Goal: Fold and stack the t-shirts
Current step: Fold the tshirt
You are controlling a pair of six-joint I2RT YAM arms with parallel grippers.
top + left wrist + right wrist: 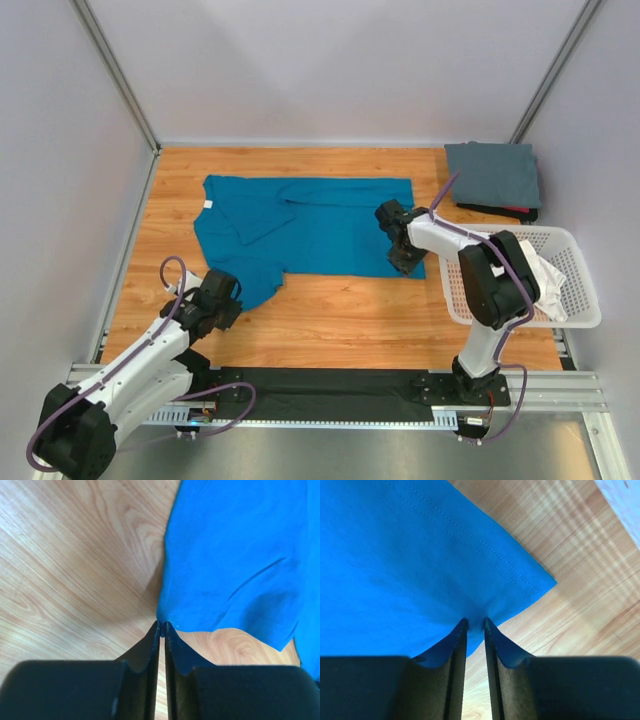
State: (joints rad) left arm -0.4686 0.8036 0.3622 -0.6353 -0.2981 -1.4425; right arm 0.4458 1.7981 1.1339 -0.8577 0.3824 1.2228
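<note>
A bright teal-blue t-shirt (320, 225) lies spread across the wooden table, partly folded over itself. My left gripper (225, 292) sits at its near left corner. In the left wrist view the jaws (162, 625) are pinched on the very tip of that teal cloth (240, 555). My right gripper (403, 262) is at the near right hem corner. There its fingers (474, 622) are closing on a puckered bit of the teal hem (395, 555). A slate grey t-shirt (492, 172) lies folded at the back right. A white t-shirt (548, 280) sits crumpled in the basket.
A white lattice basket (520, 322) stands at the right edge, close beside my right arm. Something dark with a red edge (512, 211) peeks from under the grey shirt. Bare wood (340, 310) runs along the near edge, with grey walls on three sides.
</note>
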